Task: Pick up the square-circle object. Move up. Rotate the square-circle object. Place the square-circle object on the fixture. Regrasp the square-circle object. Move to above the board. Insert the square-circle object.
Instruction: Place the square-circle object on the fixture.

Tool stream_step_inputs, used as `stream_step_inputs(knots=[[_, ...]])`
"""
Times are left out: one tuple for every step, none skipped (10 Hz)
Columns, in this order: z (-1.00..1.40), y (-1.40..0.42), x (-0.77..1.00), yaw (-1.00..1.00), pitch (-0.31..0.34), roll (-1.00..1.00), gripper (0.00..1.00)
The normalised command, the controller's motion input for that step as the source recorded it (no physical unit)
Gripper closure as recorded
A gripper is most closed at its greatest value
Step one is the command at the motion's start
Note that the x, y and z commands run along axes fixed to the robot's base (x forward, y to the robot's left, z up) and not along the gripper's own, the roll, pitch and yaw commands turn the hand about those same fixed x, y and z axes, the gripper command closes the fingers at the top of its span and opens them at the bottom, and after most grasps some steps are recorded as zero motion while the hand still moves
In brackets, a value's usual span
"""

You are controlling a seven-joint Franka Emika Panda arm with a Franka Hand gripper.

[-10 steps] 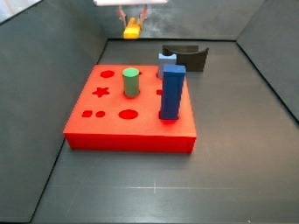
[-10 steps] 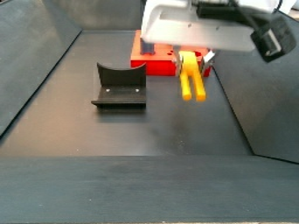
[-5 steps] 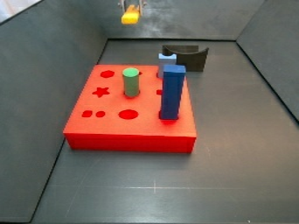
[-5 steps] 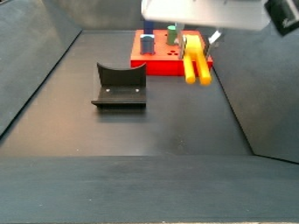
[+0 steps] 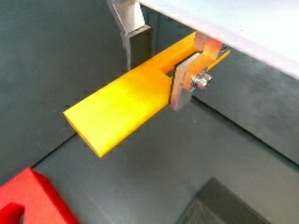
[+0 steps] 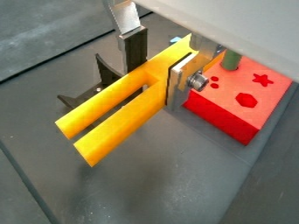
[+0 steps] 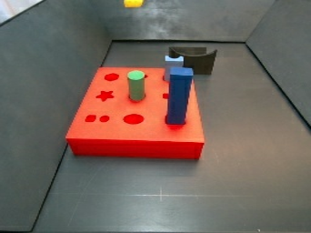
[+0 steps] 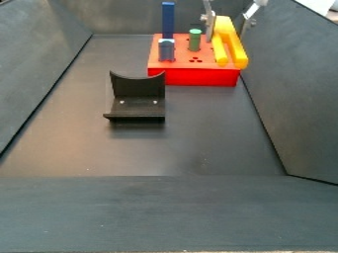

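My gripper is shut on the square-circle object, a yellow-orange peg held near its solid end. Its two prongs stick out away from the fingers. In a side view the gripper is at the top edge with the peg high above the floor. In a side view only the peg's tip shows. The dark fixture stands on the floor, apart from the red board. The fixture and board lie below the peg.
A tall blue square peg and a green cylinder stand upright in the board. Dark sloping walls enclose the floor on all sides.
The gripper has risen with the yellow peg; in both side views it has moved toward the top edge and is now largely out of frame. The board, fixture and pegs have not moved.
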Motion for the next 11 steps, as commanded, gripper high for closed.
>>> stream_step_inputs(knots=[[-0.02,-0.48,1.0,-0.03,0.146,0.39,1.0],[-0.02,-0.44,1.0,-0.01,0.139,0.37,1.0],[-0.01,-0.39,1.0,0.01,0.115,0.25,1.0],[-0.01,-0.36,1.0,0.01,0.115,0.17,1.0],[-0.01,-0.32,1.0,0.02,0.125,0.15,1.0],[-0.01,-0.31,1.0,0.03,0.131,0.15,1.0],[0.0,-0.27,1.0,0.04,0.143,0.14,1.0],[0.0,-0.25,1.0,0.04,0.149,0.14,1.0],[0.0,-0.2,1.0,0.04,0.149,0.14,1.0],[0.0,-0.18,1.0,0.05,0.148,0.14,1.0],[0.0,-0.15,1.0,0.05,0.155,0.14,1.0]])
